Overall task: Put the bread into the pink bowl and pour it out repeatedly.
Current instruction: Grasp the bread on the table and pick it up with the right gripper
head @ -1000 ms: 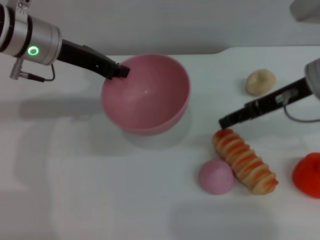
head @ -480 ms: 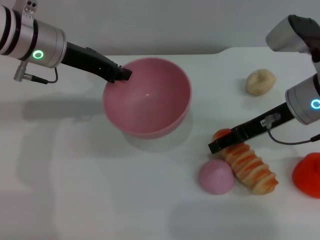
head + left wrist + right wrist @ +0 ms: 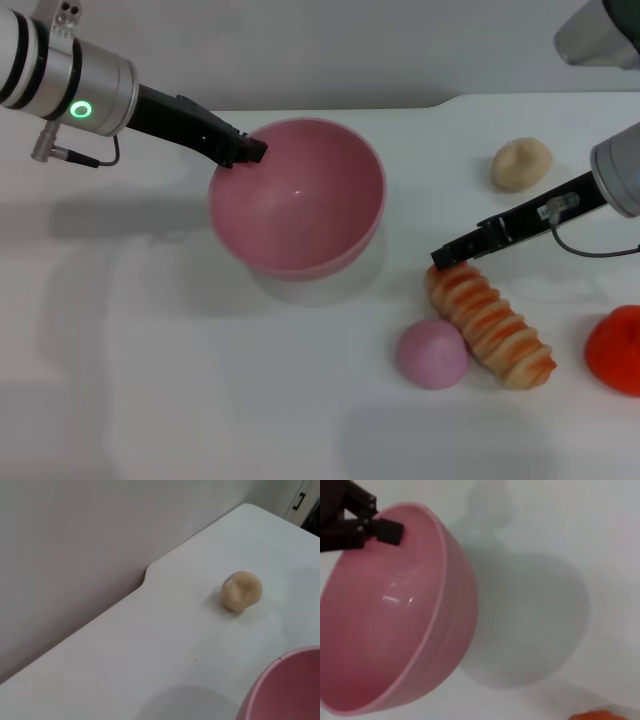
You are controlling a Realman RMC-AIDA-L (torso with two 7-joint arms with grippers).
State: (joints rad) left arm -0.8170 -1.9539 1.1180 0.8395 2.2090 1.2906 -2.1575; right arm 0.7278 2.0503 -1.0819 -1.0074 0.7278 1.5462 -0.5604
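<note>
The pink bowl (image 3: 300,215) sits left of the table's middle and holds nothing. My left gripper (image 3: 245,150) is shut on its far-left rim (image 3: 437,530), one finger inside the wall and one outside. The bread (image 3: 490,322), orange-and-cream striped, lies on the table to the bowl's right, slanting toward the front right. My right gripper (image 3: 445,255) hovers just over the bread's far end, and its tip shows only as one dark bar. The right wrist view catches a sliver of the bread (image 3: 592,715) at its edge.
A small pink bun (image 3: 432,353) lies against the bread's left side. A beige lump (image 3: 521,163) (image 3: 241,591) rests at the back right. An orange-red object (image 3: 615,350) sits at the right edge. The table's back edge steps near the bowl.
My right gripper reached down over the bread's far-left side half a second ago and has drawn back to its far end. The bowl edged slightly right. The bread has not moved.
</note>
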